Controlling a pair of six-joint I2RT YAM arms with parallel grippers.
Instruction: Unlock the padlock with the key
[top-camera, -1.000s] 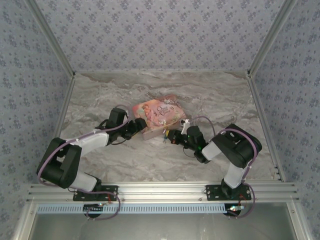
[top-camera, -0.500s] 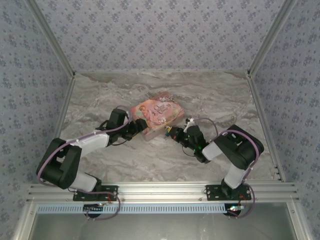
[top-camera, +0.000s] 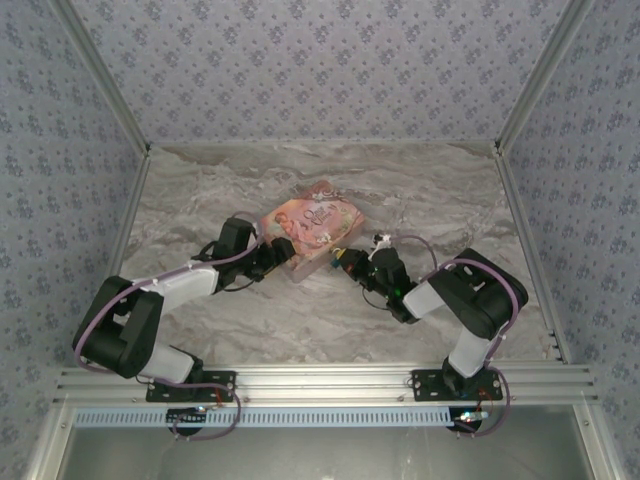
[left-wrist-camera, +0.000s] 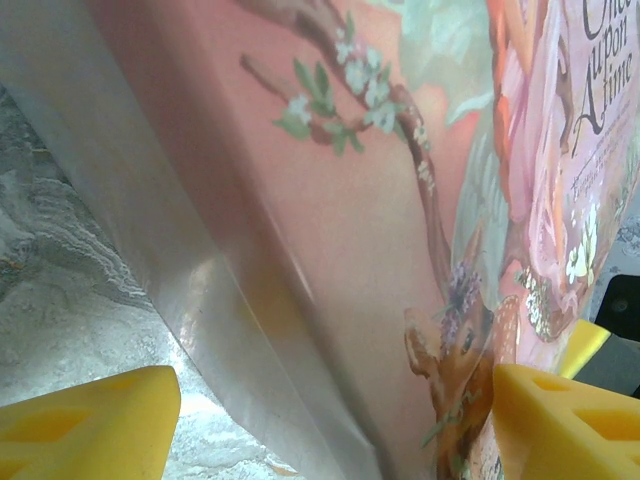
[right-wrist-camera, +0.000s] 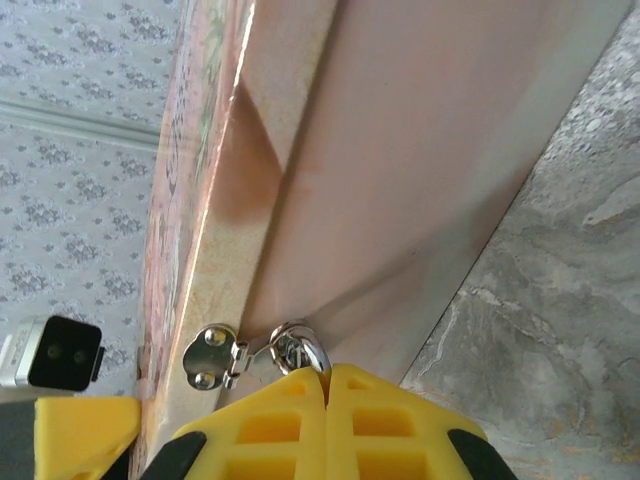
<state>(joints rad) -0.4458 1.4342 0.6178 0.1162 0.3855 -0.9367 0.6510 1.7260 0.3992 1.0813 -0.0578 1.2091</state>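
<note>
Silver is what I see of the padlock: its little loop hangs from the clasp on the edge of the pink tin, right at my right end effector. Those fingers are pressed together. I cannot tell if they pinch the key. I think small, slow turns are best, with the tin held steady. My left end effector has fingers apart on both sides of the tin; I cannot tell if they squeeze. Both arms reach low, meeting at the tin.
</note>
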